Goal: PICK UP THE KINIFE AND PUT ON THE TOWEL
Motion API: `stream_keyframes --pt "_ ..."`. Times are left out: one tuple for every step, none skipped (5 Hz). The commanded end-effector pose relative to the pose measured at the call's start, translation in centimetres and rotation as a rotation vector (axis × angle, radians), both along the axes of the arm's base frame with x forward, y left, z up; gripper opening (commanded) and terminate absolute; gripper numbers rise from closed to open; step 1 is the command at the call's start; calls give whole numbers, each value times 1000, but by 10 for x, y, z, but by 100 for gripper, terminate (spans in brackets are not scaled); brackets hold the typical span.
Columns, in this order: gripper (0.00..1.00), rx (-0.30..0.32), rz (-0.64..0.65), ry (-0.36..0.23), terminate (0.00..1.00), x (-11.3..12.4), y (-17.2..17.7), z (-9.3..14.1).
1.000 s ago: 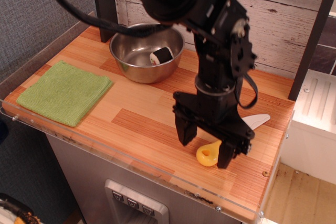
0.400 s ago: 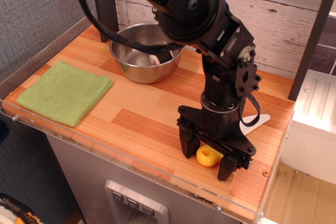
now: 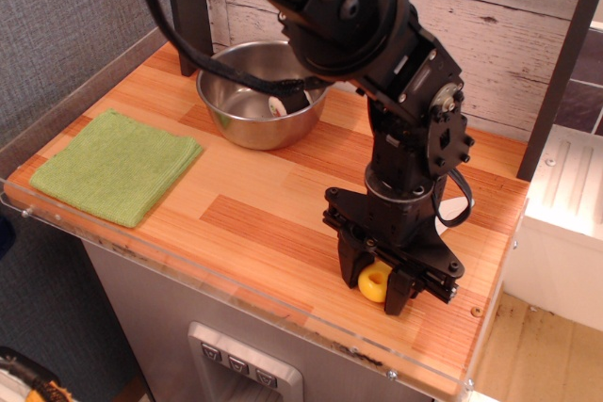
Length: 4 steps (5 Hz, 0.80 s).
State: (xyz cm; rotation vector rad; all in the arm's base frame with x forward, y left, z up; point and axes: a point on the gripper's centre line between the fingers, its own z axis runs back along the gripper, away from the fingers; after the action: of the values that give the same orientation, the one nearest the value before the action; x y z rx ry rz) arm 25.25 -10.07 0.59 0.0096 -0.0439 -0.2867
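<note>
1. Hand (image 3: 377, 281) sits low at the front right of the bench (image 3: 254, 223), its two black fingers now tight against either side of the yellow handle of the KINIFE (image 3: 376, 281): clenched on it, by the look.
2. Change over the last second: jaws went from wide and straddling the handle to narrowed around it, and the hand dropped a little and shifted over the handle. Grasp step looks just finished.
3. KINIFE is still down at bench level, front right, well apart from the TOWEL (image 3: 115, 165) at the far left. No lift yet.
4. Judgement: pick is roughly secured; lift, carry across the bench and release on the TOWEL all remain, so early in the task.
5. Hidden: white blade is almost wholly behind the wrist and arm; only the handle end with its hole shows clearly.
6. Can't confirm actual finger contact on the far side of the handle, nor whether the handle still touches the bench.
7. Steel bowl (image 3: 247, 115) at the back is partly covered by the arm; a small item inside is barely visible, unclear what.
</note>
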Motion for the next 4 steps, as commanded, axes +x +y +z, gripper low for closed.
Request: stream_keyframes --pt "0 -55 -65 -78 0 1 -2 37" --pt "0 -96 -39 -167 0 -6 19 87" --pt "0 -42 56 -196 0 -25 65 138" --pt "0 3 187 -173 0 -48 110 154"
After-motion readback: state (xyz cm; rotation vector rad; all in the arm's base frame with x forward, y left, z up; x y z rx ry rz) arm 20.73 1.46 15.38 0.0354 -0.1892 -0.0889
